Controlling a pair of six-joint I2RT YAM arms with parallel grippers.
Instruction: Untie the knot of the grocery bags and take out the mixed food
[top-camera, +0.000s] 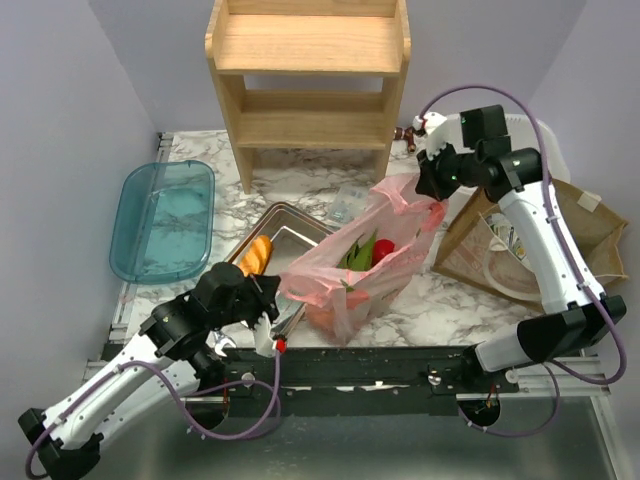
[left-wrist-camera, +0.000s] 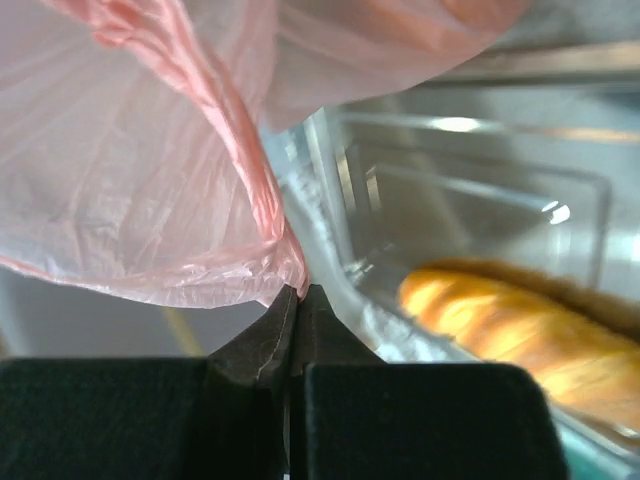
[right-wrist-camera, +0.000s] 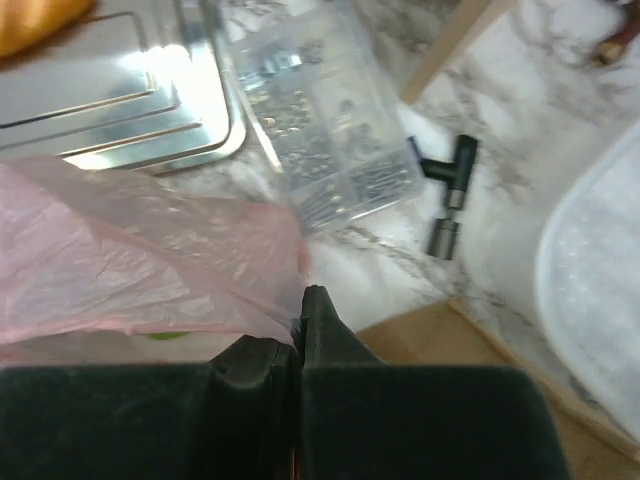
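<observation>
The pink grocery bag (top-camera: 350, 265) lies in the middle of the marble table with its mouth spread wide. My left gripper (top-camera: 272, 315) is shut on the bag's near-left edge (left-wrist-camera: 250, 180); its jaws (left-wrist-camera: 298, 292) pinch the pink film. My right gripper (top-camera: 437, 200) is shut on the bag's far-right handle (right-wrist-camera: 150, 250), held lifted above the table. Mixed food shows inside: green leaves (top-camera: 358, 250), something red (top-camera: 385, 250) and something orange (top-camera: 322, 315) low in the bag. The knot does not show in any view.
A steel tray (top-camera: 300, 225) with a golden bread loaf (top-camera: 258, 255) sits left of the bag. A wooden shelf (top-camera: 310, 70) stands behind. A teal lid (top-camera: 163, 220) lies far left, a brown paper bag (top-camera: 540, 240) right. A clear plastic box (right-wrist-camera: 330, 130) and black T-tool (right-wrist-camera: 450, 190) lie nearby.
</observation>
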